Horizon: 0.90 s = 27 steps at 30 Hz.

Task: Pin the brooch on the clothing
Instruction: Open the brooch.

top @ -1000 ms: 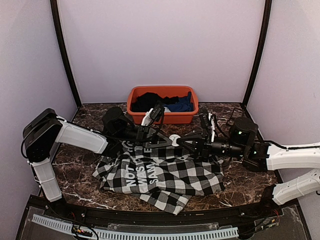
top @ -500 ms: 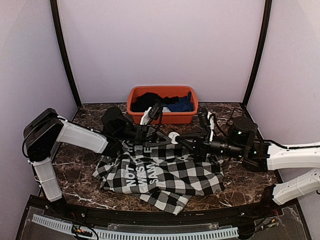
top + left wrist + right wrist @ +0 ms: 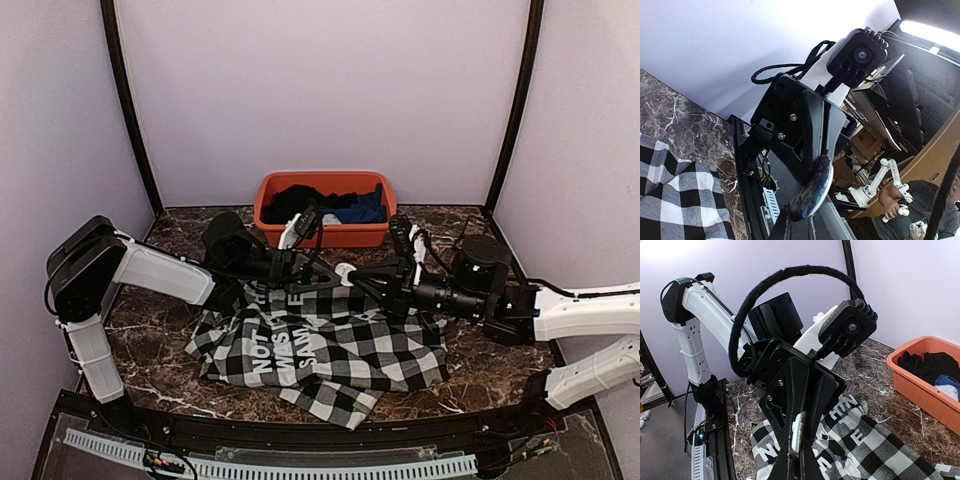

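Note:
The brooch (image 3: 343,270), a small round disc, hangs in the air above the clothing (image 3: 330,350), a black-and-white check shirt with white letters lying flat on the table. Both grippers meet at it tip to tip. My left gripper (image 3: 328,279) reaches in from the left and my right gripper (image 3: 362,280) from the right. In the left wrist view the brooch (image 3: 812,192) shows a shiny blue face. It appears edge-on and white in the right wrist view (image 3: 797,432), squeezed between dark fingers (image 3: 790,390). Each gripper looks shut on it.
An orange bin (image 3: 264,205) holding black and blue garments stands at the back of the marble table (image 3: 150,240), just behind the two grippers. The shirt covers the middle of the table. Dark frame posts rise at both sides.
The right arm has pushed the brooch a little left and up toward the left gripper. The left gripper has hardly changed.

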{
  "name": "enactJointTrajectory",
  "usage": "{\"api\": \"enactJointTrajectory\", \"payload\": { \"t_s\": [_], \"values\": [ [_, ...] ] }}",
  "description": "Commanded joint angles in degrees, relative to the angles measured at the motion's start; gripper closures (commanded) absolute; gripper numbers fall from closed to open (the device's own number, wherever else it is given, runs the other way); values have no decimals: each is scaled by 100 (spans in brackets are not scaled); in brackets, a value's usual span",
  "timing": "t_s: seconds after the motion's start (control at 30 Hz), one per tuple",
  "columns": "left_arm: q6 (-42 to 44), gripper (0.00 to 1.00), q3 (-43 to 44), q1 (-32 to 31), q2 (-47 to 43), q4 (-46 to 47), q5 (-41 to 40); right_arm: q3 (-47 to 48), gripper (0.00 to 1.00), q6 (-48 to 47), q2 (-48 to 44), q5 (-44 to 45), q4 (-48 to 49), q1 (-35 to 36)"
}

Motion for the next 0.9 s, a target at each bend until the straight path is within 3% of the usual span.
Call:
{"api": "enactJointTrajectory", "payload": {
  "t_s": [0.0, 0.63, 0.87],
  "values": [
    [33, 99, -46, -92, -53, -532, -182, 228, 100, -520, 200, -136, -7, 347],
    [993, 99, -78, 43, -375, -2140, -746, 367, 100, -827, 547, -83, 191, 887],
    [1768, 99, 32, 46, -559, -3354, -1091, 513, 100, -835, 868, -92, 273, 1047]
  ]
}}
